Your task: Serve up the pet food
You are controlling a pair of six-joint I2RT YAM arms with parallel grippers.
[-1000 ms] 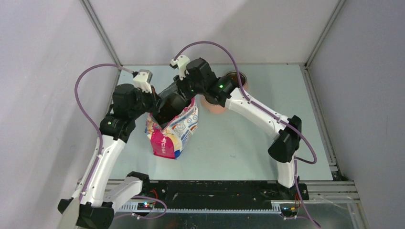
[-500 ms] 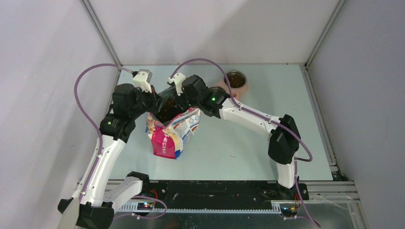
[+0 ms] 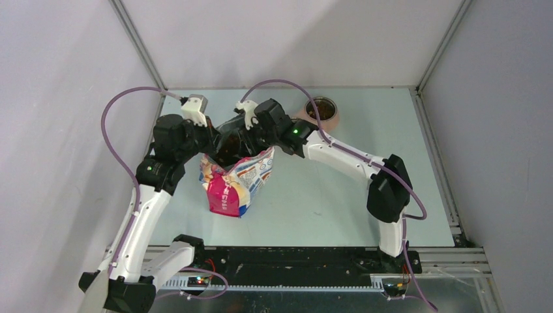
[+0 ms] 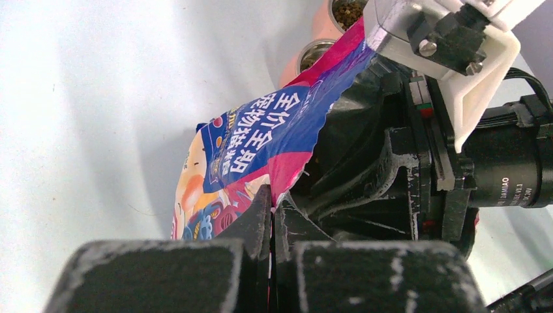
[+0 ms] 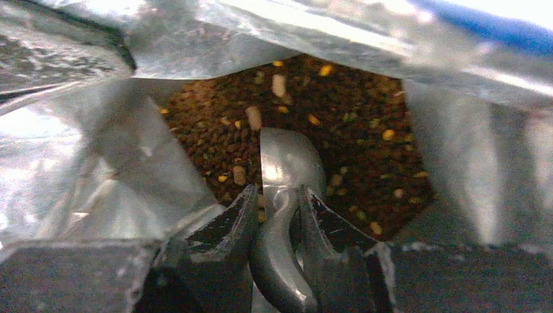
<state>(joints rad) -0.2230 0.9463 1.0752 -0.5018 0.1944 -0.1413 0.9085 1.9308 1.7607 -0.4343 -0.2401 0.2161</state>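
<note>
The pink-white-blue printed bag (image 3: 236,181) stands open at the table's left-middle. My left gripper (image 4: 272,199) is shut on the bag's top edge (image 4: 287,124) and holds it open. My right gripper (image 5: 279,195) is inside the bag mouth, shut on the handle of the grey metal scoop (image 5: 287,163). The scoop's bowl rests on the pet food (image 5: 352,130), a heap of dark-brown kibble with some yellow and tan bits, ringed by the bag's silver lining (image 5: 85,150). A pink bowl (image 3: 321,111) holding kibble stands at the back. It also shows in the left wrist view (image 4: 340,13).
A second small metal-rimmed dish (image 4: 314,53) sits beside the pink bowl in the left wrist view. Grey walls enclose the table on three sides. The right arm's forearm (image 3: 345,160) spans from the bag toward the right base.
My right gripper has moved from just over the bag's back edge down into the bag mouth with the scoop. The left arm and bag have stayed put.
</note>
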